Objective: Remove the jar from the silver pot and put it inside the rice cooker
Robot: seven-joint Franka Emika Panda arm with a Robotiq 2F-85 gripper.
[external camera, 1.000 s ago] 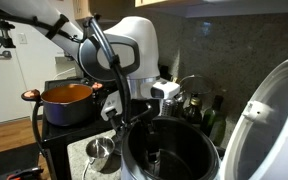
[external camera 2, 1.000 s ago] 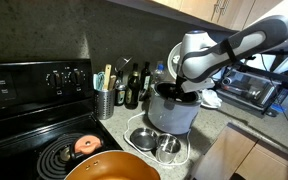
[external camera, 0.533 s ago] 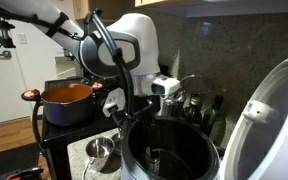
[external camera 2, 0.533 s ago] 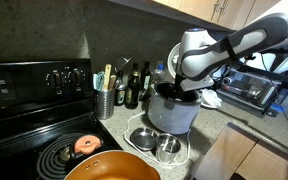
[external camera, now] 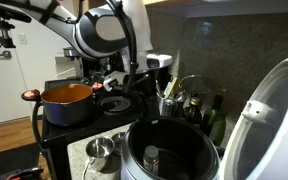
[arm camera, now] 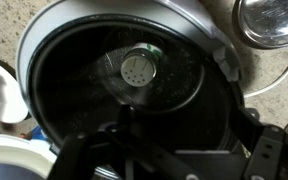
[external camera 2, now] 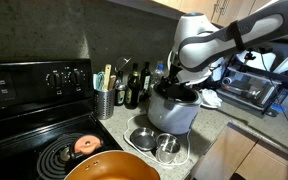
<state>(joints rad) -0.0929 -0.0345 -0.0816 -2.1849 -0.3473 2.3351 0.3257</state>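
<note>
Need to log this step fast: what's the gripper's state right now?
Gripper: open, holding nothing; the jar stands apart from it in the rice cooker.

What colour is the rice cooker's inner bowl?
Dark grey, nearly black. The wrist view shows the rice cooker best, with the jar inside it.

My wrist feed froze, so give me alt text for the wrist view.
The jar sits inside the dark bowl of the rice cooker, whitish lid facing the camera, apart from the open gripper at the bottom edge. The silver pot shows at the top right.
</note>
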